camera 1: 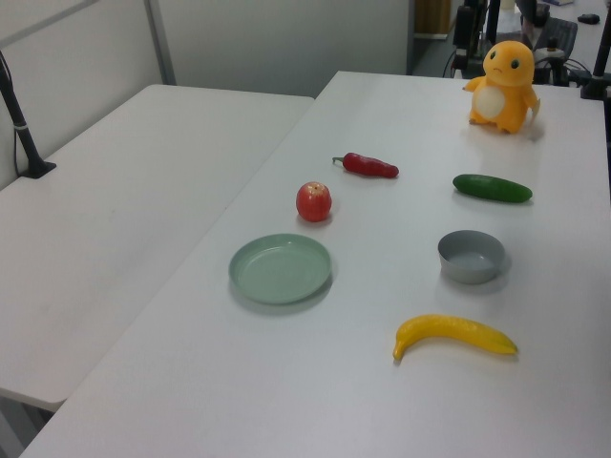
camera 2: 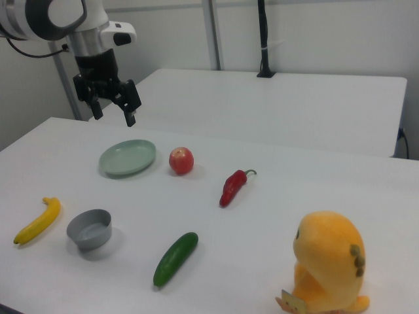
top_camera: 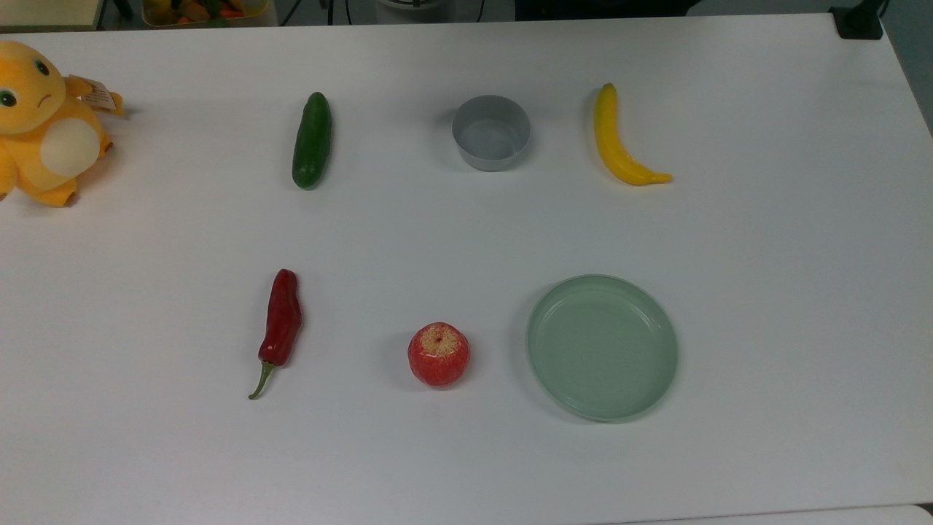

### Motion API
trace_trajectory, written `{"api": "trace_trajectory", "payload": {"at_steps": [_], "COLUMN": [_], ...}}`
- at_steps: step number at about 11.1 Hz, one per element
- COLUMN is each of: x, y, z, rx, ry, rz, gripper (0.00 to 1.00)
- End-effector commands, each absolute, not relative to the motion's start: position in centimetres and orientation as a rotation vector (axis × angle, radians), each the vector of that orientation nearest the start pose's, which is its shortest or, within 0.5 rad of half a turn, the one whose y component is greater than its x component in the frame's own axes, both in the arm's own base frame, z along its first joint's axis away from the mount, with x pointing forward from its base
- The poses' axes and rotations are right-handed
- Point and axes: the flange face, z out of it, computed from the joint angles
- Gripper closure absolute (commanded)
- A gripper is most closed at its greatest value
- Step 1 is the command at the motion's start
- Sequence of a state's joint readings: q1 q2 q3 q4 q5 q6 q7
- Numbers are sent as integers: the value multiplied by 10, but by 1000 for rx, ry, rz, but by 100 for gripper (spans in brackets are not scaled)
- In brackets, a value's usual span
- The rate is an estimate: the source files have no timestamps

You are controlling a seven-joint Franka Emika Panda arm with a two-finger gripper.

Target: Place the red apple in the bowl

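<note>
Apple (camera 2: 181, 160), below and right of the open, empty gripper (camera 2: 112, 112) in the right view, looks rigid and slick; best gripped across its middle, then dropped in the bowl (camera 2: 90, 228).

red apple (top_camera: 438, 354) yellow-speckled, grey bowl (top_camera: 490, 133), pale green plate (top_camera: 602, 347)

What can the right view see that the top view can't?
The right view has the robot arm with its open gripper hanging above the table beyond the green plate. The top view has a tub of colourful things past the table's far edge. Both have the red apple, the bowl, chili, cucumber, banana and orange plush toy.
</note>
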State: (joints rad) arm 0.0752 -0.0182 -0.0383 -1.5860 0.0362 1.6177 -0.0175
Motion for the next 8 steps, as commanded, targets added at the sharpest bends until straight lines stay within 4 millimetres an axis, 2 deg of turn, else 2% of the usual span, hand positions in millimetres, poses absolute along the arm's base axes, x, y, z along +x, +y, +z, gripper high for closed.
{"api": "trace_trajectory", "payload": {"at_steps": [1, 5, 8], "x": [551, 553, 566], "y": [29, 29, 34], "z": [628, 625, 609], "rx": [-3100, -3098, -3096], "ry": [-105, -140, -149], "rz": [-85, -86, -85], "gripper": [0, 0, 0]}}
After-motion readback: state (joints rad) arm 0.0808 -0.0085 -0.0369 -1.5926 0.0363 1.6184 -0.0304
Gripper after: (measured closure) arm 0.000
